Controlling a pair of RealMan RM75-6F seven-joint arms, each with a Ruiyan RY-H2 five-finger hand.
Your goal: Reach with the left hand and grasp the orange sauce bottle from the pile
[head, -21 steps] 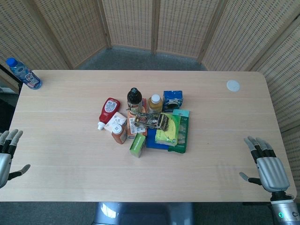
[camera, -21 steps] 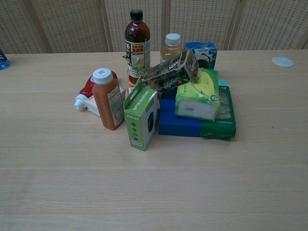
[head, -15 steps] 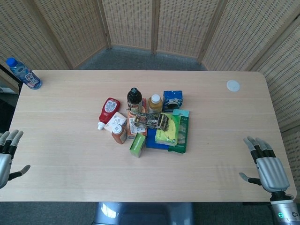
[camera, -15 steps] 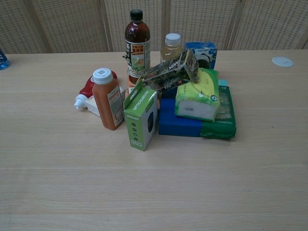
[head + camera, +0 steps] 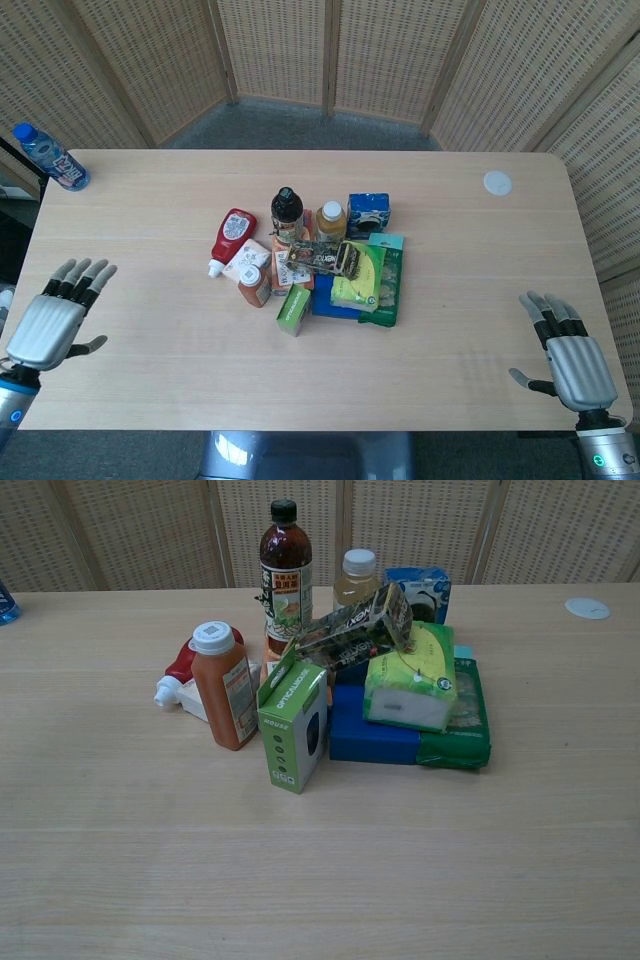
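The orange sauce bottle (image 5: 254, 286) (image 5: 225, 688) stands upright with a white cap at the left front of the pile, next to a green mouse box (image 5: 294, 724). My left hand (image 5: 55, 318) hovers over the table's front left corner, fingers spread and holding nothing, far to the left of the bottle. My right hand (image 5: 568, 358) is at the front right corner, also spread with nothing in it. Neither hand shows in the chest view.
The pile also holds a red ketchup bottle (image 5: 231, 238) lying down, a dark tea bottle (image 5: 285, 572), a pale juice bottle (image 5: 356, 578), blue boxes and green packets (image 5: 412, 686). A water bottle (image 5: 50, 156) stands at the far left corner; a white disc (image 5: 497, 183) sits far right.
My left hand has moved in from the left edge to over the table's front left corner. The right hand and the pile have stayed put.
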